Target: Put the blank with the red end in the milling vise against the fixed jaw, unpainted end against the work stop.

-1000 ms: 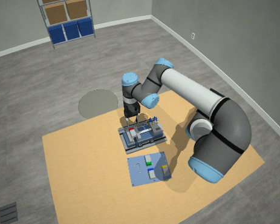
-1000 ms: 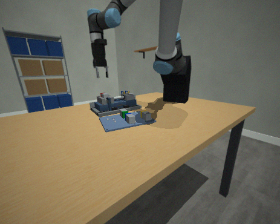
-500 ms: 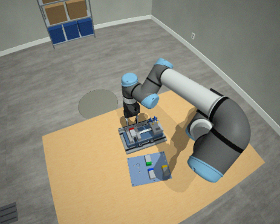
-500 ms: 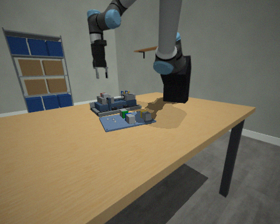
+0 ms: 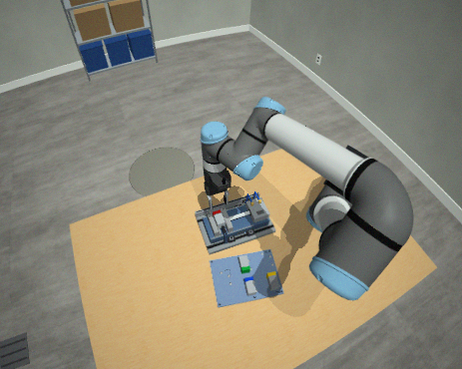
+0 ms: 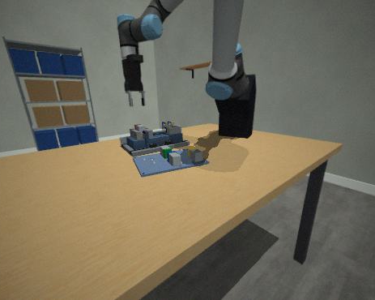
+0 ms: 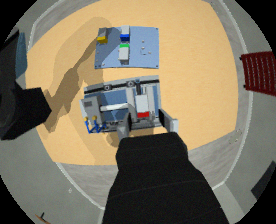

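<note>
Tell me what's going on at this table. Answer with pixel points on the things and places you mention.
The robot arm is loading a milling vise [image 5: 258,211] [image 6: 173,130] [image 7: 90,108], but right now its gripper [image 5: 219,200] [image 6: 137,102] [image 7: 145,116] is open, holding nothing, above the vise. The blank with the red end [image 5: 219,217] [image 6: 140,127] [image 7: 142,105] already sits in the vise. The green-ended [image 5: 243,262] [image 6: 166,152] [image 7: 124,54], blue-ended [image 5: 250,286] [image 6: 174,158] [image 7: 125,33] and yellow-ended [image 5: 272,280] [image 6: 196,155] [image 7: 102,35] blanks are on the blue plate [image 5: 230,294] [image 6: 150,168] [image 7: 149,60]. Whether the red-ended one is pushed fully home, I can't tell.
</note>
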`<state>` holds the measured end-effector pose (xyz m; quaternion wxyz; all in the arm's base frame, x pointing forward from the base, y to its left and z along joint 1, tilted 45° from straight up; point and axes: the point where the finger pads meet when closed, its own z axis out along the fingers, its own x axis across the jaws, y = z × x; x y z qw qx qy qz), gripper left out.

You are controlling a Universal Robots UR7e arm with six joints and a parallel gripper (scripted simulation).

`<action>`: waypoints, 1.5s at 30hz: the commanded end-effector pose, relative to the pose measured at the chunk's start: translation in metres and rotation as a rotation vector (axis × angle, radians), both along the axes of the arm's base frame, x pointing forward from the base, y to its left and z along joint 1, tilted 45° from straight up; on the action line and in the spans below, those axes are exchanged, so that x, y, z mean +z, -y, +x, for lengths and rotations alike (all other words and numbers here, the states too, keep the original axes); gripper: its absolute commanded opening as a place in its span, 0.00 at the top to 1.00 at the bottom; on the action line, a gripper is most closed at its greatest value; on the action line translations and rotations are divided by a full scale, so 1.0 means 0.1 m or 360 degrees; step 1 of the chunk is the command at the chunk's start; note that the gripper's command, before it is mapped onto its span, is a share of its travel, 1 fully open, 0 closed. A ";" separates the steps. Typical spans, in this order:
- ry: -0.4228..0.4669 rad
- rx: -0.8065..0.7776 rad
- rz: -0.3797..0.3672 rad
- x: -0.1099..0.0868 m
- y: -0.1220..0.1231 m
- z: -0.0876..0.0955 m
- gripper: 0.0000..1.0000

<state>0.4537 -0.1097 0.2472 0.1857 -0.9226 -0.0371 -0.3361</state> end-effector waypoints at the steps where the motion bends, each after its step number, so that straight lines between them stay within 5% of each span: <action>1: -0.0001 0.0002 0.0004 -0.01 -0.01 0.00 0.00; 45: 0.0002 -0.0001 -0.0002 -0.02 -0.02 0.02 0.00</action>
